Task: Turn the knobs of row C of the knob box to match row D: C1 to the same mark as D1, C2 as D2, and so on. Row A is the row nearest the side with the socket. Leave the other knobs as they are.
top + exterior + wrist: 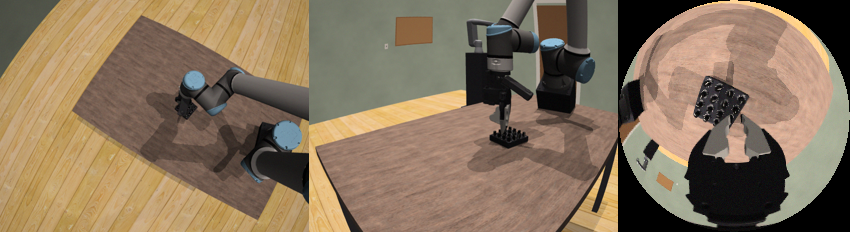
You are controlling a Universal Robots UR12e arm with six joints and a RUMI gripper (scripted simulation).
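The knob box [191,108] [511,140] [720,102] is a small black square block with a grid of stubby black knobs. It lies flat on the brown table [124,82] [408,174]. The knob marks and the socket side are too small to read. My gripper [503,131] [736,115] points straight down, with its fingertips just over the knobs at the box's edge nearest the wrist camera. The fingers stand a narrow gap apart with nothing between them. In the overhead view the wrist hides the fingertips and part of the box.
The arm's black base block [556,98] stands at the table's far right. A tall black cabinet [473,77] stands behind the gripper. The table's edges drop to a wooden floor [62,174] on all sides.
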